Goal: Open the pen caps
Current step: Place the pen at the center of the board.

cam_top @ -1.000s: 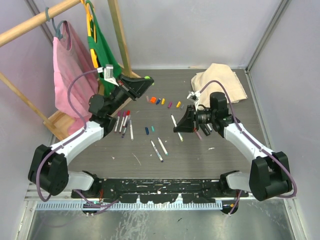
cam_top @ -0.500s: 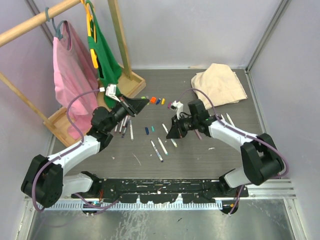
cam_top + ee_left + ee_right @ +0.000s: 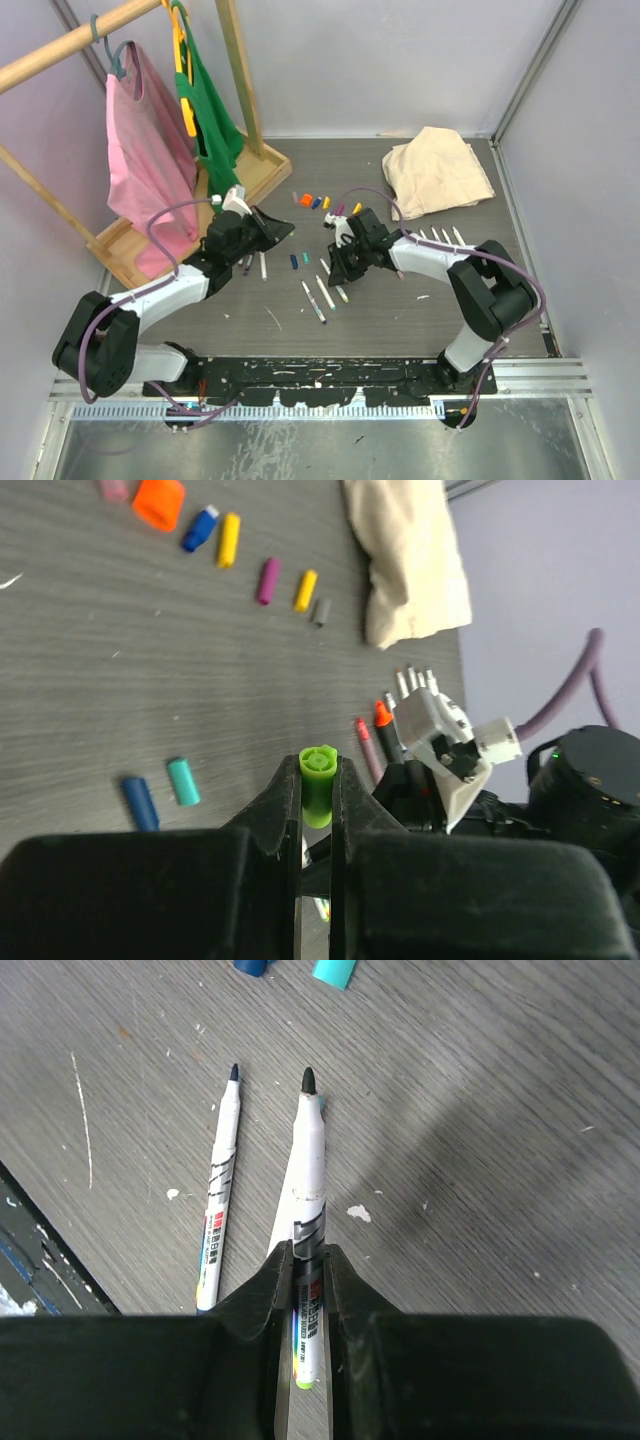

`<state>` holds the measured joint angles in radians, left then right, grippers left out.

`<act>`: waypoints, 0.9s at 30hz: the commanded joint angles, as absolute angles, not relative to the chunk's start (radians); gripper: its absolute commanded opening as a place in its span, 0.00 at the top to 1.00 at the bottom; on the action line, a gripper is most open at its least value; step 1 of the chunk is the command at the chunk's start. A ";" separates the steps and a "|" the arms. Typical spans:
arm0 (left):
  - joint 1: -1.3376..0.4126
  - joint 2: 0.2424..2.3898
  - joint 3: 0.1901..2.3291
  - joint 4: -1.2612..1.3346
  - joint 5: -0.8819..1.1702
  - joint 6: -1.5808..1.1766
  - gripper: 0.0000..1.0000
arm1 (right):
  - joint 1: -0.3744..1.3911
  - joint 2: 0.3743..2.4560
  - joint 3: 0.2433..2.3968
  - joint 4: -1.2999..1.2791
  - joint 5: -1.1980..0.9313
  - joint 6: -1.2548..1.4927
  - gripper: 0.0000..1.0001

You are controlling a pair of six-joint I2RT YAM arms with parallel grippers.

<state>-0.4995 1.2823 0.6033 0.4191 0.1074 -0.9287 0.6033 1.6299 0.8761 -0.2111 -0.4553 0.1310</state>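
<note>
Pulled in low since before: left pincer (image 3: 318,782) is clamped on a green cap (image 3: 319,763), right pincer (image 3: 305,1256) on a bare pen (image 3: 308,1160), held lengthwise, tip pointed straight ahead.

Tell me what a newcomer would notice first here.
Both arms reach toward mid-table: the left gripper pinches a green cap, and the right gripper clamps a white pen with its dark tip bare. Loose coloured caps lie in a row just beyond them. At far left, a pink garment and a green garment hang on the wooden rack.
</note>
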 commanded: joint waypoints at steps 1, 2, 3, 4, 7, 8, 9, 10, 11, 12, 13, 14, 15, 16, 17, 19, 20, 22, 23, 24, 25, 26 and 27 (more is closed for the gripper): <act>-0.510 1.305 0.656 0.354 0.061 -0.960 1.00 | 0.616 1.659 0.939 -0.242 -0.404 0.164 0.83; -0.511 1.305 0.653 0.353 0.058 -0.963 1.00 | 0.618 1.665 0.941 -0.247 -0.395 0.165 0.83; -0.512 1.305 0.650 0.354 0.054 -0.965 1.00 | 0.619 1.672 0.944 -0.254 -0.384 0.168 0.83; -0.512 1.307 0.648 0.356 0.052 -0.967 1.00 | 0.621 1.681 0.947 -0.260 -0.372 0.167 0.82; -0.516 1.311 0.642 0.358 0.048 -0.970 1.00 | 0.623 1.700 0.960 -0.279 -0.354 0.167 0.79; -0.517 1.313 0.641 0.358 0.048 -0.972 1.00 | 0.624 1.704 0.963 -0.284 -0.352 0.166 0.77; -0.518 1.316 0.641 0.357 0.047 -0.974 1.00 | 0.626 1.709 0.965 -0.289 -0.350 0.164 0.76; -0.520 1.318 0.641 0.357 0.045 -0.976 1.00 | 0.627 1.712 0.970 -0.293 -0.343 0.162 0.74; -0.521 1.321 0.642 0.357 0.044 -0.977 1.00 | 0.628 1.714 0.973 -0.296 -0.336 0.159 0.73; -0.524 1.323 0.643 0.356 0.043 -0.978 1.00 | 0.628 1.718 0.975 -0.301 -0.330 0.158 0.72; -0.526 1.326 0.645 0.354 0.040 -0.980 1.00 | 0.629 1.721 0.978 -0.305 -0.326 0.155 0.71; -0.527 1.328 0.646 0.351 0.037 -0.981 1.00 | 0.630 1.726 0.982 -0.313 -0.324 0.152 0.69; -0.530 1.330 0.647 0.350 0.032 -0.982 1.00 | 0.630 1.730 0.985 -0.321 -0.325 0.150 0.69; -0.532 1.333 0.650 0.349 0.030 -0.982 1.00 | 0.630 1.735 0.989 -0.325 -0.324 0.149 0.69; -0.533 1.335 0.652 0.348 0.027 -0.983 1.00 | 0.632 1.737 0.992 -0.329 -0.322 0.147 0.69; -0.536 1.342 0.660 0.347 0.025 -0.984 1.00 | 0.632 1.743 0.997 -0.338 -0.318 0.144 0.69; -0.539 1.345 0.663 0.345 0.024 -0.984 1.00 | 0.632 1.745 1.000 -0.342 -0.318 0.143 0.69; -0.545 1.354 0.671 0.341 0.019 -0.985 1.00 | 0.632 1.746 1.003 -0.344 -0.318 0.141 0.69; -0.549 1.361 0.677 0.339 0.014 -0.986 1.00 | 0.632 1.744 1.004 -0.345 -0.322 0.142 0.69; -0.556 1.369 0.682 0.337 0.012 -0.987 1.00 | 0.632 1.739 1.006 -0.345 -0.332 0.141 0.68; -0.563 1.378 0.689 0.335 0.008 -0.986 1.00 | 0.632 1.735 1.008 -0.344 -0.346 0.140 0.68; -0.574 1.387 0.698 0.329 0.004 -0.986 1.00 | 0.632 1.729 1.009 -0.344 -0.356 0.137 0.67; -0.584 1.400 0.708 0.319 -0.004 -0.986 1.00 | 0.632 1.721 1.012 -0.344 -0.362 0.132 0.66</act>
<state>-0.5518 1.3735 0.6437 0.3187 0.0280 -0.9833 0.6270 1.7348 0.9775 -0.3317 -0.3477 0.1558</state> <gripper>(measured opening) 0.058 0.327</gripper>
